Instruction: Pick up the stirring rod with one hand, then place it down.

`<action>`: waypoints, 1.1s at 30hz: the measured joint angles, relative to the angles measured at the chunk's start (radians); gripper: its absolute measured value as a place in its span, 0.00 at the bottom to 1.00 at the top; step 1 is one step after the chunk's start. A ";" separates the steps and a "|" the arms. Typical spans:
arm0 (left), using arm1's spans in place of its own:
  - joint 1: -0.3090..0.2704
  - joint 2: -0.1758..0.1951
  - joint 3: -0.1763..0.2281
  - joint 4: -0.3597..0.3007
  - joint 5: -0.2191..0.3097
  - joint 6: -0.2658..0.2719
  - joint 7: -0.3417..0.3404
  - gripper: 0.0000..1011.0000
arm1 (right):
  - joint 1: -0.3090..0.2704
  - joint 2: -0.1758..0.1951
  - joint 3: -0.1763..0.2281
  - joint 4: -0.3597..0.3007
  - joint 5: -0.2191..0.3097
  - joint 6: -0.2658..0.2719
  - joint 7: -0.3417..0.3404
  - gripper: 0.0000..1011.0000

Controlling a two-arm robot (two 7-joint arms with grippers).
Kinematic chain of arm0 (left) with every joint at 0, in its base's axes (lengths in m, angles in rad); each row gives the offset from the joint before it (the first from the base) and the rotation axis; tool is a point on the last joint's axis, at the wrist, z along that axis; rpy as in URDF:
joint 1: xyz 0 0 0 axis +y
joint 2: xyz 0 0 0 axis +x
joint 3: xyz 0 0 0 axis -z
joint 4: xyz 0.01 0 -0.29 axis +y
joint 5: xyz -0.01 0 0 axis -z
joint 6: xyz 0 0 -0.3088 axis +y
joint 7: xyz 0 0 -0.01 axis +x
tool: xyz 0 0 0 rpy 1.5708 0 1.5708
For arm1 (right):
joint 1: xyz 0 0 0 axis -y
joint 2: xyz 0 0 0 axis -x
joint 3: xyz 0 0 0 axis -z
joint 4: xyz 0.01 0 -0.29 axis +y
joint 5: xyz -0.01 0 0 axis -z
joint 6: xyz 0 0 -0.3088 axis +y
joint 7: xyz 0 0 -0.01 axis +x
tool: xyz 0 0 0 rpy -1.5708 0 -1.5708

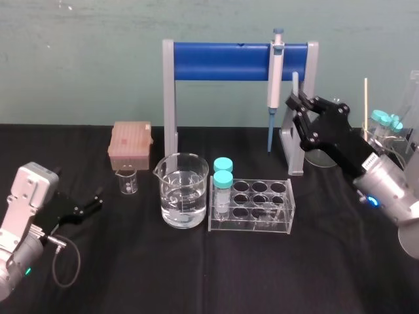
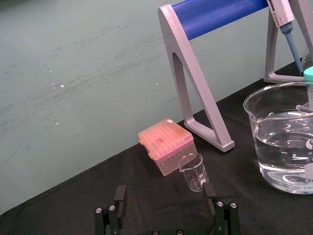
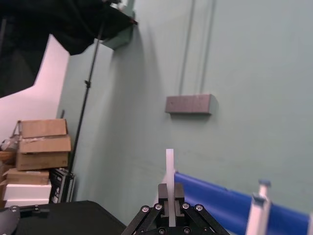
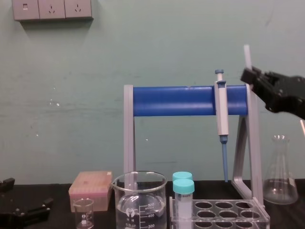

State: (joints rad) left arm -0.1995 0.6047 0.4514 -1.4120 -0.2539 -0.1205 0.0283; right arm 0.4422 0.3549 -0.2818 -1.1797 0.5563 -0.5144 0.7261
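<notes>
My right gripper [image 1: 296, 99] is raised off the table [image 1: 196, 275], and its jaws are pinched narrow on the stirring rod [image 1: 295, 81]. The rod stands nearly upright between my fingers. A short pale length of it pokes out past the fingertips, seen against the green wall [image 3: 234, 58] in the right wrist view. I cannot tell how far it runs below the jaws, since my own fingers cover that part.

From the chest view the jaws sit level with the top of the stand [image 4: 181, 101], just beside its right-hand leg. The rod tip rises above the blue bar. The pipette [image 1: 275, 72] hangs from that bar just to the left of my right jaws, close to them but not touching. A flask [image 4: 280, 171] stands on the table well below these jaws.

My left gripper [image 2: 165, 188] lies low near the table on my left, its jaws spread wide with nothing between them. The small beaker [image 2: 194, 171] stands just ahead of these open fingers and a little toward the right one. The pink box [image 2: 165, 146] is behind the small beaker. Farther to the right of these jaws is the big beaker [image 2: 286, 142], partly filled with clear liquid. Beyond it in the head view is the tube rack [image 1: 252, 206], which holds two blue-capped tubes.
</notes>
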 joint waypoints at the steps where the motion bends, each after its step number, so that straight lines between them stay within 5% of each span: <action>1: 0.000 0.000 0.000 0.000 0.000 0.000 0.000 0.99 | -0.006 0.000 0.003 -0.001 0.000 0.002 -0.004 0.06; 33: 0.000 0.000 0.000 0.000 0.000 0.000 0.000 0.99 | -0.035 -0.003 0.021 -0.007 -0.002 0.026 -0.027 0.06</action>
State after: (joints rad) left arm -0.1995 0.6047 0.4514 -1.4120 -0.2539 -0.1205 0.0283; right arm 0.4069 0.3518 -0.2612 -1.1871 0.5538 -0.4883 0.6994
